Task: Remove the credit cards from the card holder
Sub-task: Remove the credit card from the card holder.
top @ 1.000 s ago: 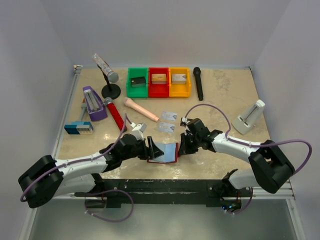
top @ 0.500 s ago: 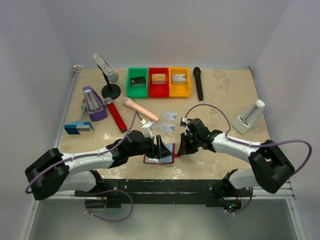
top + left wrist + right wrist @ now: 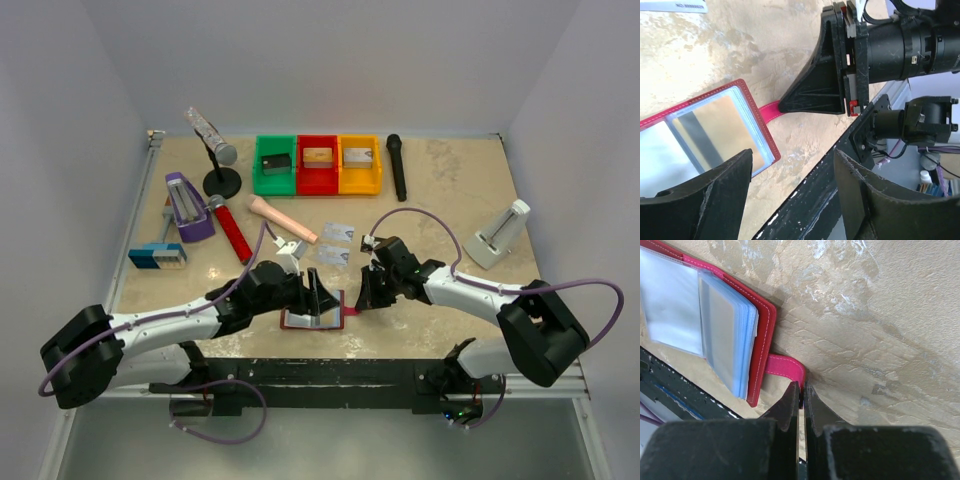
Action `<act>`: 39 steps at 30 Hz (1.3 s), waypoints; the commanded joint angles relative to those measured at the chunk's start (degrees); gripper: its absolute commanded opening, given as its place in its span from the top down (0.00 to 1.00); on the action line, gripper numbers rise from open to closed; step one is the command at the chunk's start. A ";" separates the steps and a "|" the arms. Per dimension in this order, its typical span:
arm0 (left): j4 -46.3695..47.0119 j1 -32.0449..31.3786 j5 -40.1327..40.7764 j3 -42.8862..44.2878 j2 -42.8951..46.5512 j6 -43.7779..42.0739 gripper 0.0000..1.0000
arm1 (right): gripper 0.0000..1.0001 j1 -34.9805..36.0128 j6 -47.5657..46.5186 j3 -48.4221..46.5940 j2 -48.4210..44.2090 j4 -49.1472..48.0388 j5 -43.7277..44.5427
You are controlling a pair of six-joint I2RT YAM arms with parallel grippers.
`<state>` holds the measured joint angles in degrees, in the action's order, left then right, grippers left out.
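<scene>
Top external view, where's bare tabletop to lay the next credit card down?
Widest bare patch: between the black microphone, the white stand and the right arm. A smaller one: between the blue box and the left arm. Crowded around the card holder, where the left pincer, the right pincer and two loose credit cards sit close.

- Even, soft overhead light; the beige surface [image 3: 440,190] looks bright, shadows faint.
- Left wrist view: near fingers [image 3: 705,200] blurred.
- Glare whitens clear pockets of the card holder [image 3: 715,130].
</scene>
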<state>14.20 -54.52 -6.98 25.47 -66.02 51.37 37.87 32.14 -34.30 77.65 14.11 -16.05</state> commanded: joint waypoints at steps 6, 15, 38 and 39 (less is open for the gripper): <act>-3.30 -0.23 5.67 -0.51 -0.42 -1.89 0.30 | 1.00 0.37 0.29 -0.06 -0.22 -1.80 -1.52; -4.00 -0.23 6.72 -0.07 -3.15 -2.51 0.32 | 1.00 0.37 1.26 1.52 -5.66 -5.67 -6.44; -9.36 -0.23 10.32 2.39 -5.00 -4.35 0.34 | 1.00 0.98 2.31 2.40 -15.07 -6.20 -11.45; -9.45 -0.23 10.24 2.47 -5.00 -4.44 0.34 | 1.00 0.89 2.23 2.23 -15.33 -6.20 -11.54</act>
<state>4.91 -54.52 2.02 25.30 -70.85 48.75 38.44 34.44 -31.57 64.03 9.67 -25.45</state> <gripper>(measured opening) 0.664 0.023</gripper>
